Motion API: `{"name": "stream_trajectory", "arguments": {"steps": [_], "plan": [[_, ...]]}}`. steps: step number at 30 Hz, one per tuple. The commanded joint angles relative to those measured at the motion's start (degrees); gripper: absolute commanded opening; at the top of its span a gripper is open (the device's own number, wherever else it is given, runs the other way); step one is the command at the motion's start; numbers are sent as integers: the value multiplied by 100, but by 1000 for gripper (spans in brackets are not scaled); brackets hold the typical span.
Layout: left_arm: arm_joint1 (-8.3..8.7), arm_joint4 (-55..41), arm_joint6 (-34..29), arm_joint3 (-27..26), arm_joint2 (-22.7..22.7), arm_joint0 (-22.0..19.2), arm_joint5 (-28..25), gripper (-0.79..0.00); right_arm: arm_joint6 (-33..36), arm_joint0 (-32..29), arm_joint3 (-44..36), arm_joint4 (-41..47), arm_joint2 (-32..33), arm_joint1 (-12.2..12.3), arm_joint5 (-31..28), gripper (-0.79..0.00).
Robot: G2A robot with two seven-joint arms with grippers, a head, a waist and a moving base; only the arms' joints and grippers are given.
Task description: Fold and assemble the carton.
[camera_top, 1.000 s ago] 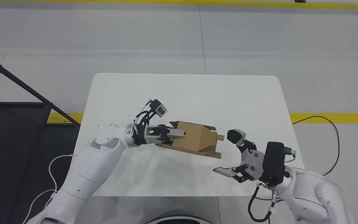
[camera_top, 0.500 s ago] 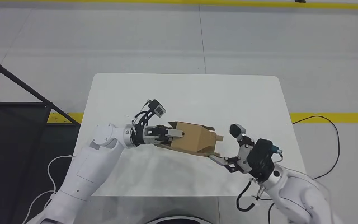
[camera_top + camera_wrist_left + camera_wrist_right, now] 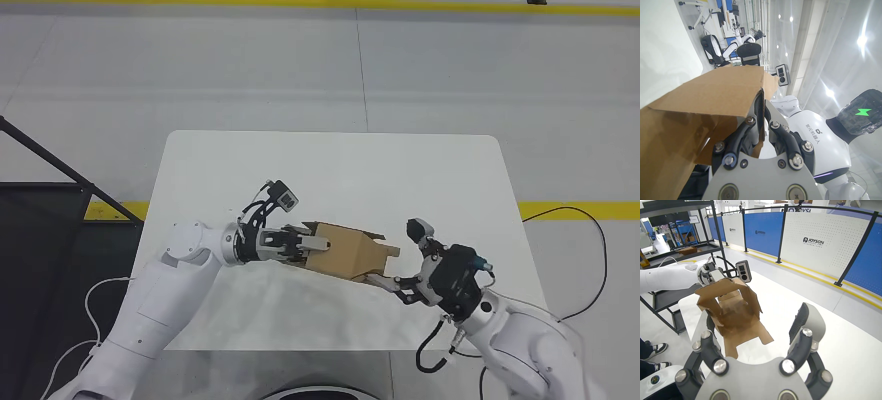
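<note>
Holding a brown corrugated cardboard carton (image 3: 345, 250) over the near middle of the white table (image 3: 420, 170), the left gripper (image 3: 762, 106) is clamped on a wall at its left end. The carton stands opened into a tube; its right-end flaps look unfolded, with the right gripper (image 3: 753, 321), jaws apart, at that opening, so closing remains.

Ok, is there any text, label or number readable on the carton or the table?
Carton: no print; its brown faces are plain in every view.
Table: no print on the white top.
Wall panels: a logo with lettering on the white ones, in the room behind, not on the job's things.
</note>
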Motion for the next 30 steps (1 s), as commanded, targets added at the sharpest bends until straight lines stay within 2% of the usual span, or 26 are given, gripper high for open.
{"name": "stream_trajectory", "arguments": {"steps": [1, 8, 12, 14, 16, 18, 30], "plan": [[2, 21, -15, -5, -1, 3, 0, -785, 74, 38, 0, -32, -6, -2, -13, 0], [1, 32, -37, -12, -3, 0, 4, -785, 322, 168, -14, -285, -129, -15, -73, 0], [-3, 21, -29, -9, -5, -8, 6, -785, 304, 198, -17, -403, -197, -25, -112, -160], [-4, 20, -14, -3, -9, -13, 1, -785, 266, 184, -25, -474, -213, -30, -114, -271], [-7, 4, 5, 4, -13, -15, -9, -785, 229, 159, -31, -534, -223, -33, -112, -305], [-10, 0, 14, 3, -13, -16, -28, -785, 188, 134, -40, -586, -220, -35, -136, -391], [-22, -30, 31, 19, -15, -23, -46, -785, 18, -37, -148, -864, -208, -38, -295, -474]]}}
